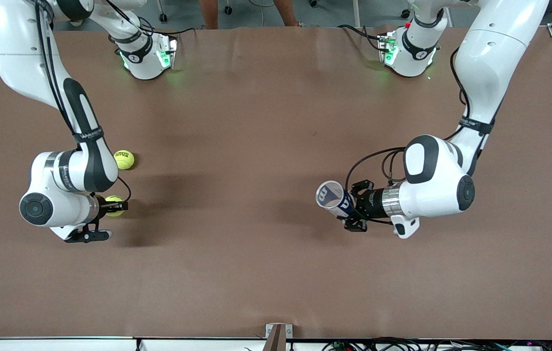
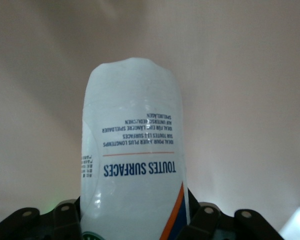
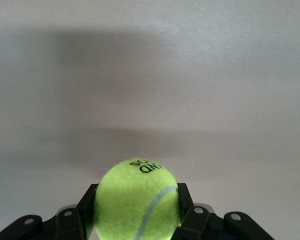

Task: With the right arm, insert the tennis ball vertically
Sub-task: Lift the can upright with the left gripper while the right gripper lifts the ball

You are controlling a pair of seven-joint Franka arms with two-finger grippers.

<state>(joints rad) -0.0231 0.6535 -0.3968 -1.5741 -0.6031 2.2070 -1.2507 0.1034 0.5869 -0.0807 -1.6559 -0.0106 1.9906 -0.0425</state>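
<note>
My right gripper is shut on a yellow-green tennis ball and holds it above the table at the right arm's end; in the right wrist view the ball sits between the black fingers. My left gripper is shut on a clear tennis ball can with a blue and orange label, held tilted with its open mouth toward the middle of the table. The can is in the middle of the left wrist view.
A second tennis ball lies on the brown table beside the right arm's forearm, farther from the front camera than the held ball. A small bracket sits at the table's front edge.
</note>
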